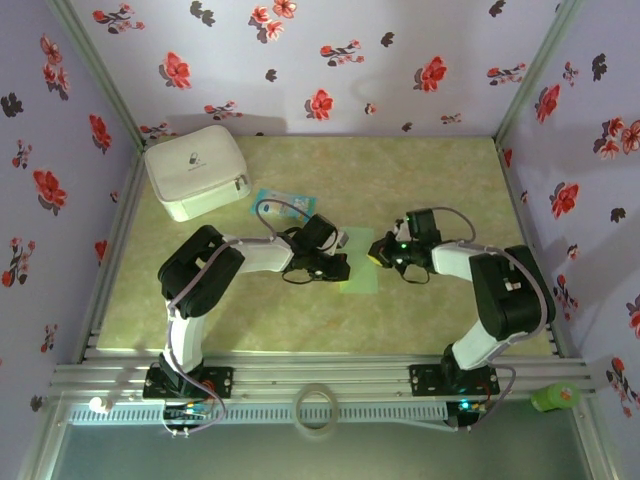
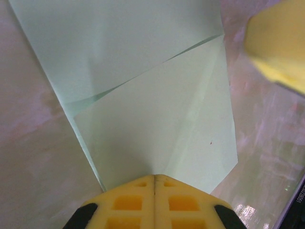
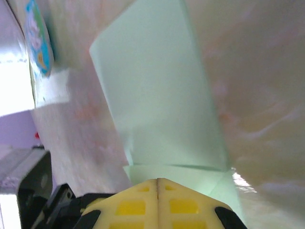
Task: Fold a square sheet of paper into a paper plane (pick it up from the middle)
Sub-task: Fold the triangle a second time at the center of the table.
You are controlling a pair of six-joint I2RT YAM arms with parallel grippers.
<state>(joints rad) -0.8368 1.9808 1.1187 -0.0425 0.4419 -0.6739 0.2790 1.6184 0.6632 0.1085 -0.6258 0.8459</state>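
The square sheet of paper [image 1: 360, 264] lies flat on the table between the two arms, pale mint green and creased smaller, with one corner flap folded over [image 2: 167, 124]. My left gripper [image 1: 342, 264] is shut, and its yellow fingertips [image 2: 154, 177] meet at the near edge of the folded flap. My right gripper [image 1: 380, 254] is shut too, its tip [image 3: 157, 180] raised just off the opposite edge of the paper [image 3: 157, 95]. A yellow finger [image 2: 279, 43] of the right gripper shows in the left wrist view. I cannot tell whether the left tip pinches the sheet or just presses on it.
A white zipped pouch [image 1: 197, 170] stands at the back left. A small blue-and-white packet [image 1: 283, 203] lies just behind the left gripper. A tape ring [image 1: 316, 405] and a green object [image 1: 555, 398] sit on the front rail. Flowered walls enclose the table.
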